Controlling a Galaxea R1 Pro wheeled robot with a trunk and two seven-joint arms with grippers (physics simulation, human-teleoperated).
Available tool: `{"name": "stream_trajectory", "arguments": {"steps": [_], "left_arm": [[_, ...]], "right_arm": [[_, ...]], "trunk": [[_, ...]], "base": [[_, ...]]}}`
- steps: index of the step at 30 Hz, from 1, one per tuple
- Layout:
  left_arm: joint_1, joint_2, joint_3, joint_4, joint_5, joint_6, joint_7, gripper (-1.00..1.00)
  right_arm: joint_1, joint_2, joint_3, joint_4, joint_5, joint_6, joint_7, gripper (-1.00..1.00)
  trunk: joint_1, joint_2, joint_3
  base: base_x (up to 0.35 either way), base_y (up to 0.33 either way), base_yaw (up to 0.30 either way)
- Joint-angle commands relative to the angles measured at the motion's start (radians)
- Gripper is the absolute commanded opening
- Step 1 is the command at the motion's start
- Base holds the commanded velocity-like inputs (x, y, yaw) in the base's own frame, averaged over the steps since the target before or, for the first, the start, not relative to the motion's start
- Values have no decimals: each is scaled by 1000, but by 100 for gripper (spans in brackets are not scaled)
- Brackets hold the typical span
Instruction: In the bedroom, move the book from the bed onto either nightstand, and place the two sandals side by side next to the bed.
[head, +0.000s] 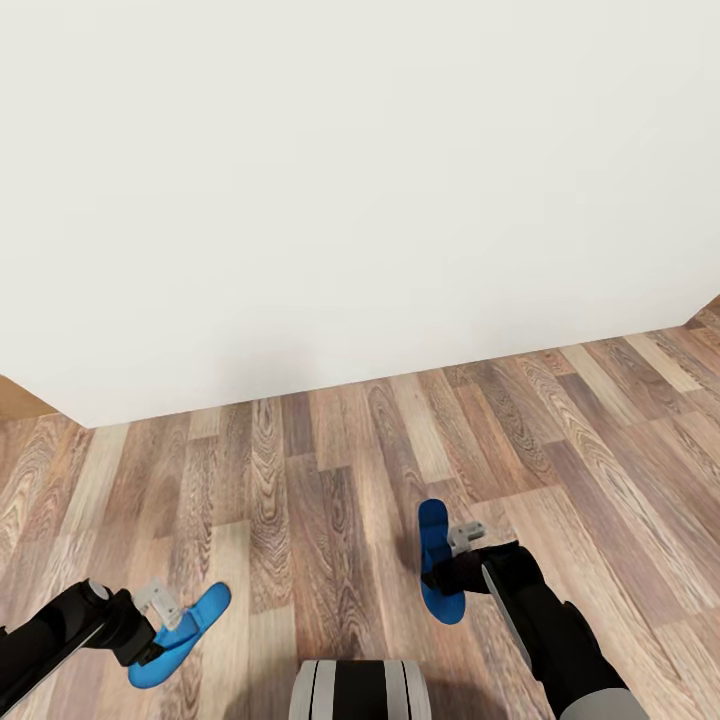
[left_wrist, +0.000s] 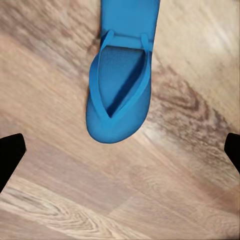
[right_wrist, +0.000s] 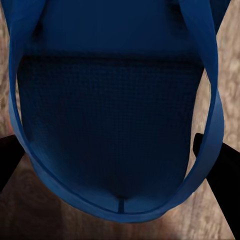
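Note:
Two bright blue sandals are over the wood-plank floor. The left sandal (head: 190, 632) (left_wrist: 120, 95) lies flat, strap side up. My left gripper (head: 160, 615) (left_wrist: 120, 150) hovers at its end, open, fingers wide on either side. The right sandal (head: 438, 560) (right_wrist: 117, 110) looks narrow and tilted and casts a shadow beside it. My right gripper (head: 462, 545) (right_wrist: 115, 150) has a finger against each long edge, shut on it. The book and the nightstand are out of view.
A large plain off-white surface (head: 350, 200), seemingly the bed, meets the floor (head: 330, 470) just ahead. A tan strip (head: 15, 400) shows at its left end. My base (head: 360, 690) sits at the bottom between the arms.

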Motion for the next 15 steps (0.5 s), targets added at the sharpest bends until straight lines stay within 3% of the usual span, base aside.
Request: {"name": "stream_trajectory", "arguments": {"steps": [1, 15], "left_arm": [[-1, 1, -1, -1, 8, 4, 4, 100], [-1, -1, 5, 31, 6, -7, 11, 100]], "right_arm": [[0, 0, 2, -1, 11, 3, 8, -100], [0, 0, 2, -1, 11, 3, 7, -100]], "trunk": [[0, 0, -1], [0, 0, -1]], "base": [[31, 52, 0], [75, 79, 0]]}}
